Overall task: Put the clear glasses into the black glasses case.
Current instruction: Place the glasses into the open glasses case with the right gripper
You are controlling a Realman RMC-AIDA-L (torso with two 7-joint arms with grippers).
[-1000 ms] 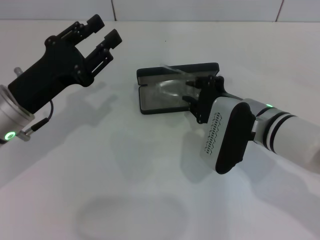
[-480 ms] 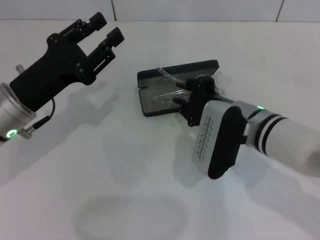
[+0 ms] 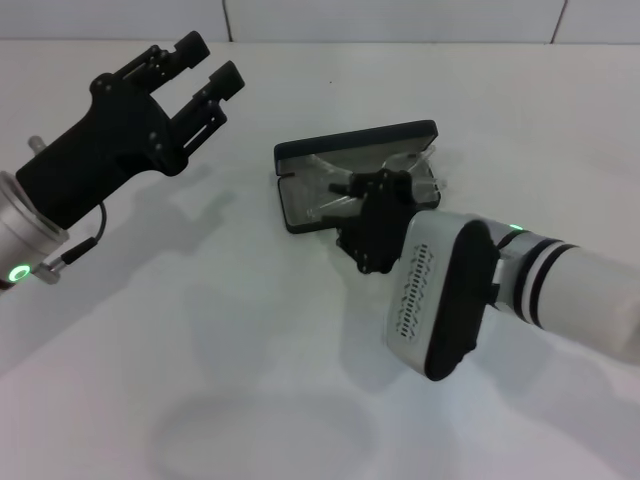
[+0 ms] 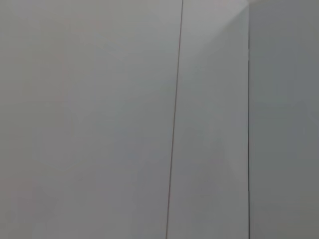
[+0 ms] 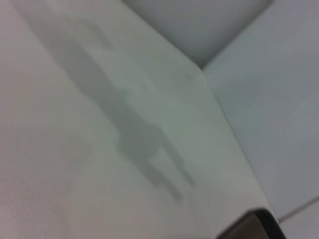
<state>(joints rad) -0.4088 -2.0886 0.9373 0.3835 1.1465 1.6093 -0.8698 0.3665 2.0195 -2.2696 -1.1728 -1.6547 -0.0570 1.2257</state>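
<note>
Right gripper (image 3: 372, 205) fingertips in view at the open case

Lighting: bright, even, from overhead. Soft grey shadows of both arms on the white table (image 3: 300, 380). Head view: sharp, mild glare on the clear glasses (image 3: 400, 170). Right wrist view: blurred, out of focus. Left wrist view: flat, featureless grey.

You are looking at a plain white table (image 3: 250, 330) that runs back to a pale tiled wall. The black glasses case (image 3: 352, 160) lies directly on it, open, a little right of centre and toward the far side, its lid raised at the back. The same white surface fills the right wrist view, with a dark corner at the frame's edge.
</note>
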